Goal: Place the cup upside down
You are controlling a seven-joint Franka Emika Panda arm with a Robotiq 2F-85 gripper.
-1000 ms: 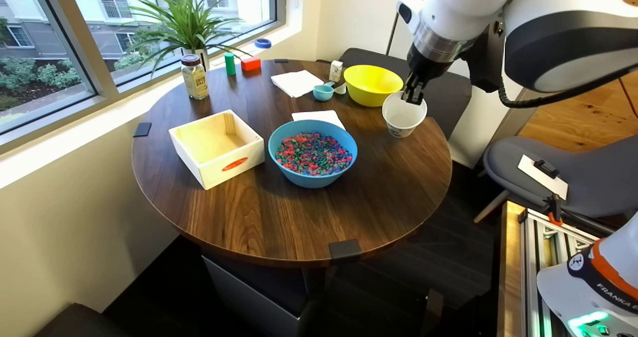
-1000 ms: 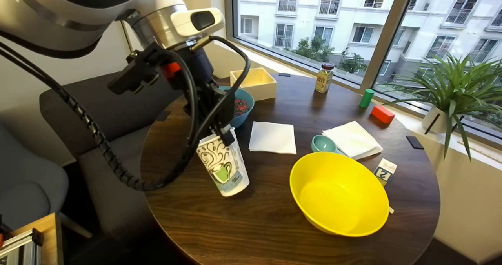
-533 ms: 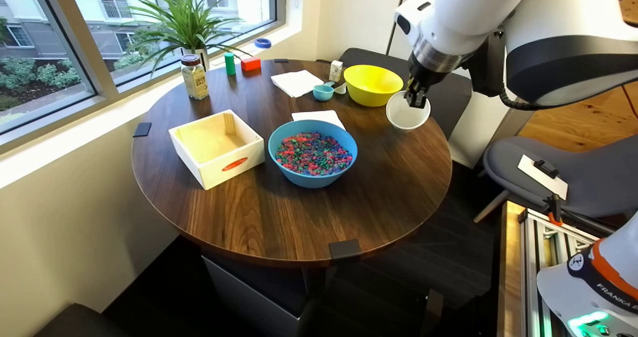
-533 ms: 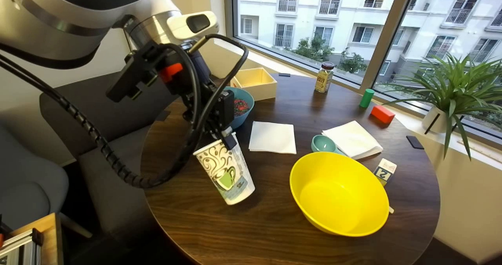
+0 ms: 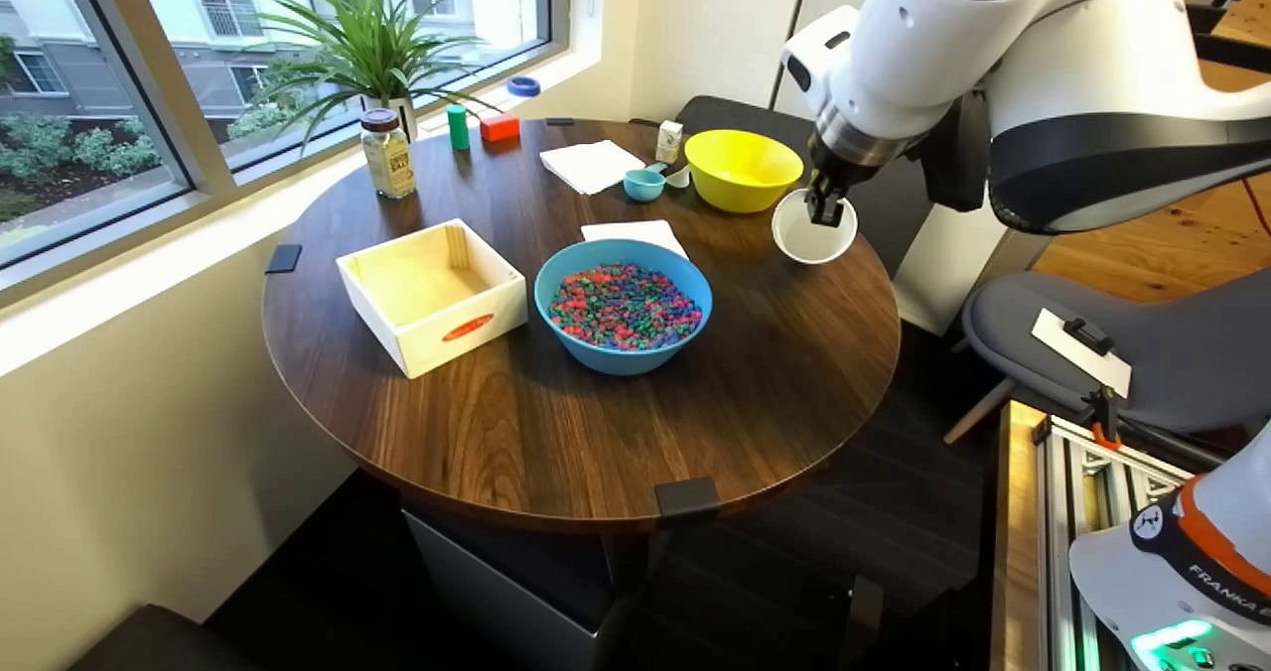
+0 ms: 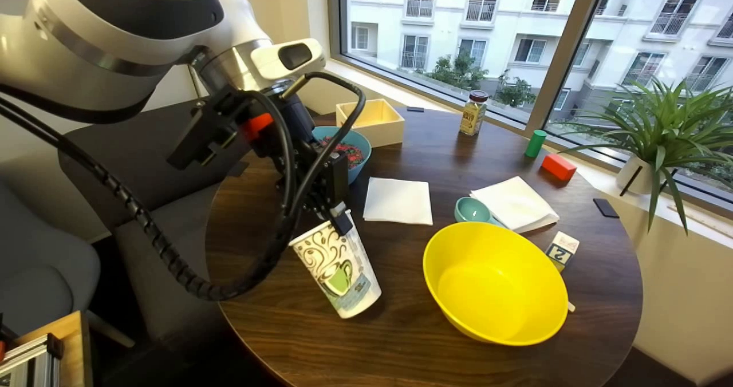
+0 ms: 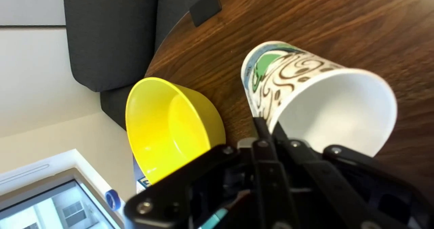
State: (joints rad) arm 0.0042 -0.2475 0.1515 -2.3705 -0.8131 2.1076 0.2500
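The white paper cup [image 6: 339,269] has a brown swirl pattern and a green mug print. My gripper [image 7: 270,124] is shut on the cup's wall at the rim, with one finger outside and one inside. The cup [image 7: 295,75] hangs tilted, its open mouth facing up and sideways. In an exterior view I look into the white mouth of the cup [image 5: 799,241], with the gripper [image 5: 826,212] at its rim. Its base is low over the round table [image 6: 401,352]; whether it touches the wood I cannot tell.
A yellow bowl [image 6: 495,287] stands beside the cup. A blue bowl [image 5: 624,358] of colourful bits, a wooden box [image 5: 462,329], napkins [image 6: 398,201], a teal scoop [image 6: 472,209] and a number block [image 6: 562,248] are on the table. A jar [image 5: 387,160] stands near the window.
The arm has come down a little with the cup. The cup has tilted so that its mouth turns more toward an exterior camera. The grip on the rim stays the same.
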